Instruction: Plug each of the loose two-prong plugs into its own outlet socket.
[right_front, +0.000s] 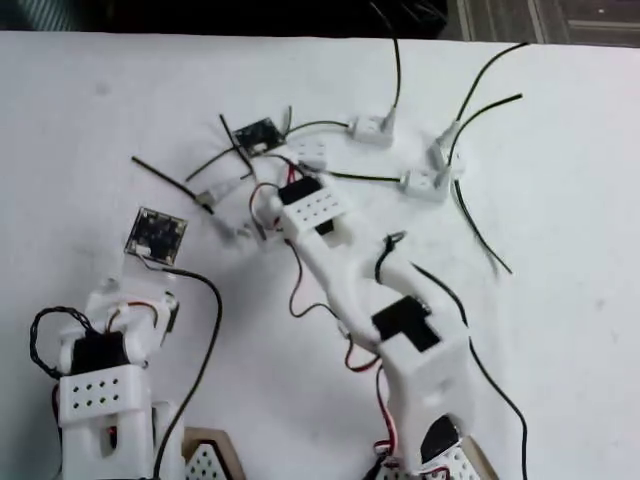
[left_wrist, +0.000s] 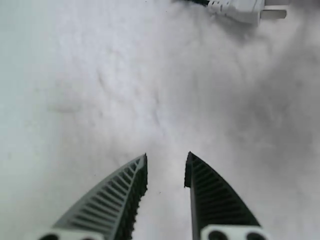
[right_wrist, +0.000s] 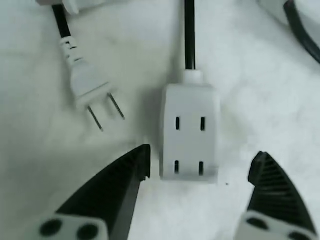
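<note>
Step in hand: judged from the layout, a late pairing. The right arm is lining up on a socket and no plug is held yet.

Right gripper (right_wrist: 202, 155): its dark ribbed fingers are spread wide and hold nothing. They stand on either side of the near end of the white plastic outlet block (right_wrist: 190, 132) without touching it.

Outlet block: a rectangular, glossy body lying flat on the white table (right_front: 560, 300). Two pairs of slots face up, both empty, and a black cord leaves its far end.

Loose plug: the white two-prong plug (right_wrist: 86, 85) lies just beside the block. It is angled, with its bare metal prongs pointing toward the right gripper's side and its black cord trailing away.

Place in the high view: this cluster sits in the upper middle of the frame, at the tip of the arm that reaches up from the lower right.

Left gripper (left_wrist: 166, 162): the fingers are slightly parted with only table between them. A second white plug (left_wrist: 240, 9) lies well ahead; whether it is the same plug cannot be told.

Other sockets: three further white outlet pieces (right_front: 372, 128) (right_front: 425, 183), each with a plug in it, lie in the upper right.

Next move: it likely calls for shifting sideways onto the plug body, pinching across its flat sides, and then turning the prongs square to a slot pair. The light block may slide unless it is braced.
</note>
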